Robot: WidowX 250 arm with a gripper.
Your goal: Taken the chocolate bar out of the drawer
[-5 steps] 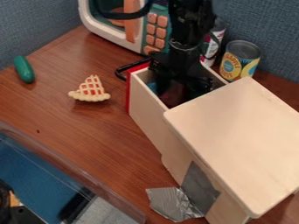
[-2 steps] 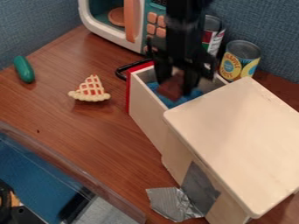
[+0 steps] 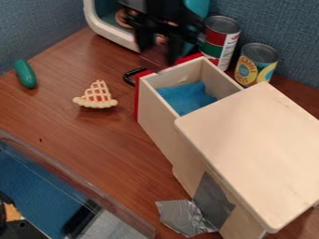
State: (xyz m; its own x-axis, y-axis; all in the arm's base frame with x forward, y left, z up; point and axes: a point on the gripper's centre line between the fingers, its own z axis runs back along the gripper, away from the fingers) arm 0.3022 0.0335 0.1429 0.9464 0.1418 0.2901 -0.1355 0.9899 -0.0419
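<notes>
Blue-grey woven fabric panels [image 3: 44, 23] stand behind a reddish-brown wood-grain table [image 3: 81, 135]. Near the top of the camera view, the black two-finger gripper [image 3: 159, 53] hangs over the front end of a pale wooden drawer with a red front [image 3: 159, 109], its fingers closed around a small, dark brown chocolate bar [image 3: 152, 59]. Both are blurred, and the bar is up out of the drawer, in front of the toy microwave with a white rim [image 3: 95, 23]. Inside the open drawer lies a crumpled bright blue cloth [image 3: 187, 96]; a black handle [image 3: 131, 74] juts from the red front. Behind the drawer, a red, green and white metal can [image 3: 220, 39] stands upright near a yellow and blue metal can [image 3: 255, 65]. At the right, the pale wooden cabinet top [image 3: 255, 144] covers the drawer's rear part, and silver-grey tape [image 3: 211, 200] runs from the cabinet's side onto the table. On the left lie a lattice-topped toy pie slice with red filling [image 3: 96, 95] and, farther left, a dark green toy cucumber [image 3: 25, 73]. A clear plastic edge [image 3: 81, 184] slants across the lower left corner.
</notes>
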